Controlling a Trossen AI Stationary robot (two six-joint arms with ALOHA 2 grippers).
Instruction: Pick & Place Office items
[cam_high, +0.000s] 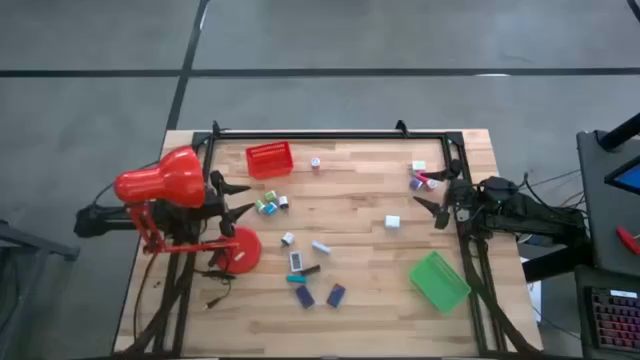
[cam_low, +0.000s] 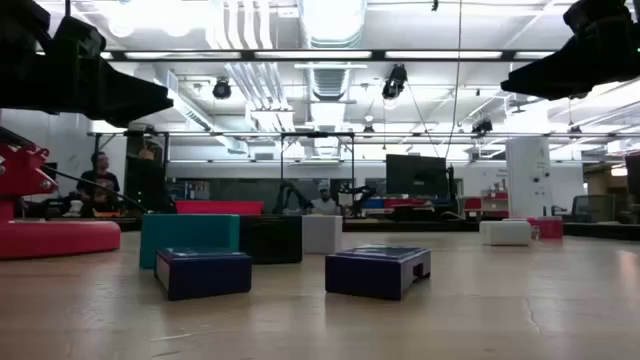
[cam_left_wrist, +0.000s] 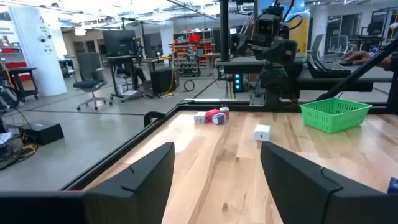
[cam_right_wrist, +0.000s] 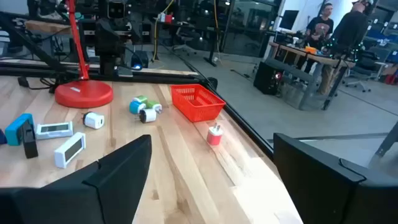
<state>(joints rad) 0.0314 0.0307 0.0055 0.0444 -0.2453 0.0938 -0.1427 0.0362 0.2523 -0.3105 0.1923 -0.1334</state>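
Navy blocks (cam_low: 378, 271) perhaps largest low.

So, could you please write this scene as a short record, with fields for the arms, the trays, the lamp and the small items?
left end effector: open, holding nothing, at the table's left edge beside the lamp
right end effector: open, holding nothing, at the table's right edge
red tray: far side of table, left of centre
green tray: near right corner, nothing visible inside
red lamp: left edge, round base on the table
office items: scattered loose on the wood, none in a tray
two navy blocks: near edge, centre
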